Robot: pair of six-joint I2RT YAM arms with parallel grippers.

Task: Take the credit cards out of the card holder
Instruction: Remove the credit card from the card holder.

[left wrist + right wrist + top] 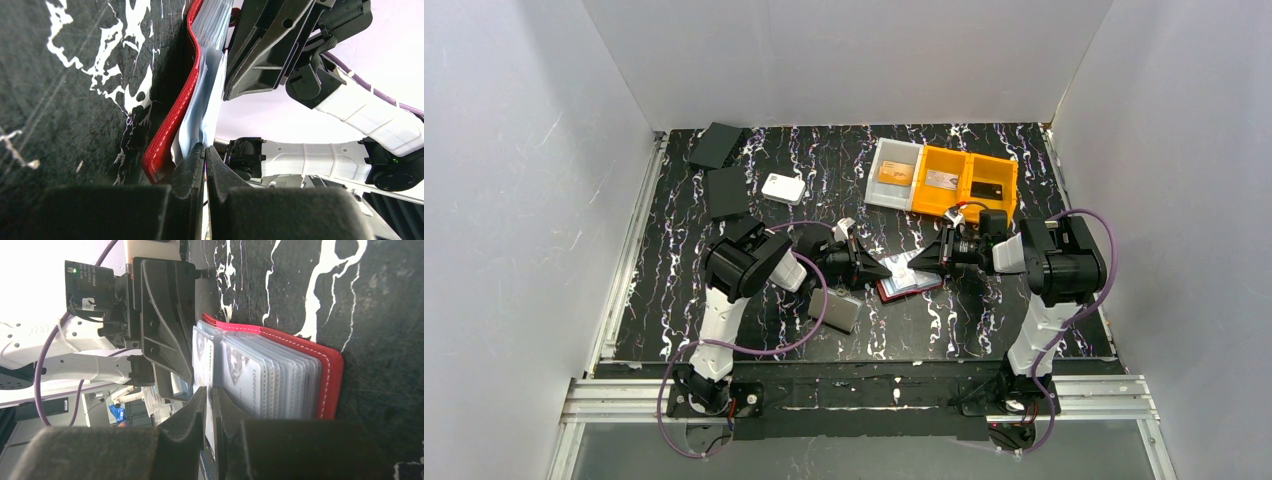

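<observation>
Three cards (941, 180) in far-right bins (969, 155); holder (909, 283) open mid-counter, sleeves (270, 385) seemingly loaded; left fingers (201, 155), right fingers (201, 396) pinch sleeves, closed.

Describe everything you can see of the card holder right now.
The card holder lies open on the black marbled table between the arms. Its red leather-look cover with white stitching faces down, with clear plastic sleeves fanned above it and a printed card inside. The left gripper and right gripper each pinch a sleeve edge.
</observation>
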